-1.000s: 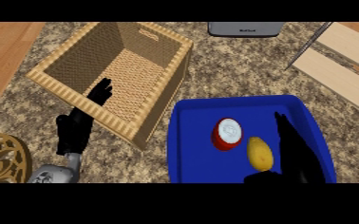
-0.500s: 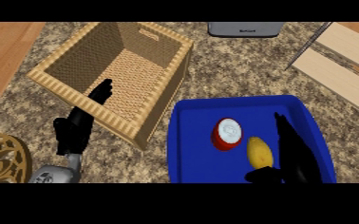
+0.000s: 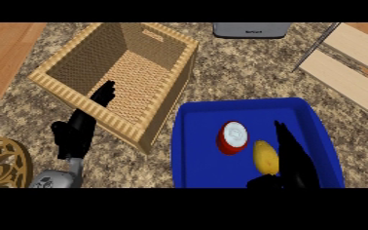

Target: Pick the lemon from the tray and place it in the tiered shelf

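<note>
Speckled stone table (image 3: pixel 237 73) carries a blue tray (image 3: pixel 197 126) at the near right and a wicker basket (image 3: pixel 173 97) to its left; the tiered shelf shows at the far right. The lemon (image 3: pixel 265 157) lies in the tray beside a red-and-white thing (image 3: pixel 233 138). The right hand (image 3: pixel 293 161) sits just right of the lemon, its fingers (image 3: pixel 284 134) straight, thumb apart, clamped on nothing. The left hand (image 3: pixel 79 131) rests open by the basket's near rim. Nothing looks done yet: grasp, lift and placing all remain.
</note>
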Tool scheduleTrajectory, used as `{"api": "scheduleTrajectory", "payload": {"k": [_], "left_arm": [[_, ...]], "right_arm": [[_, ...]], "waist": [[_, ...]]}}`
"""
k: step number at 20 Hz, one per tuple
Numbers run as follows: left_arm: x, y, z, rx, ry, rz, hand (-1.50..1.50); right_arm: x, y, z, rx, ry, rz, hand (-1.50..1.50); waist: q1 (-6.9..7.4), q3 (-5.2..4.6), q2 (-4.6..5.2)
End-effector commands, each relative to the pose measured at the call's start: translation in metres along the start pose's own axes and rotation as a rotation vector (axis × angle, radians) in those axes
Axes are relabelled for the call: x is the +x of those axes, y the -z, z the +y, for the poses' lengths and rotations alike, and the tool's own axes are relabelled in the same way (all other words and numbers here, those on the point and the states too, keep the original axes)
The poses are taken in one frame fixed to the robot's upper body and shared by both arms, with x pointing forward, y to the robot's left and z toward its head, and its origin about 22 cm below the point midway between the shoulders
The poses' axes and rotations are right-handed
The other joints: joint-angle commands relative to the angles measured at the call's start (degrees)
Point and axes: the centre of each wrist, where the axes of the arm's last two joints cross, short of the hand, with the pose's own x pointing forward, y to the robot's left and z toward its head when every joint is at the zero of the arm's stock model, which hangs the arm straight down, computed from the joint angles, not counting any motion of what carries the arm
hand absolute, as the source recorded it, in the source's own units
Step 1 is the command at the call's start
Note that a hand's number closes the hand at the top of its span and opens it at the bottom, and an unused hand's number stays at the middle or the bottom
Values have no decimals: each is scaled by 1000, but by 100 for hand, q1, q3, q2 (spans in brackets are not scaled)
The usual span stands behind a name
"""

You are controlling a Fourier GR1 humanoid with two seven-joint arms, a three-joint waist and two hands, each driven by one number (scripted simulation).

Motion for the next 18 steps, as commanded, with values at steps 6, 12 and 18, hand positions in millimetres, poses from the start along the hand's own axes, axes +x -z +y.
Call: {"api": "scheduleTrajectory", "payload": {"k": [6,12,18], "left_arm": [[28,24,-18,-92,72,-78,0],[16,23,-13,-93,70,-66,0],[25,17,-12,-122,48,-90,0]], "right_arm": [[2,12,11,33,-105,-34,150],[28,19,12,-49,-101,-18,150],[122,72,-16,-178,57,258,150]], "waist": [[-66,28,30],[-50,25,38],[232,25,124]]}}
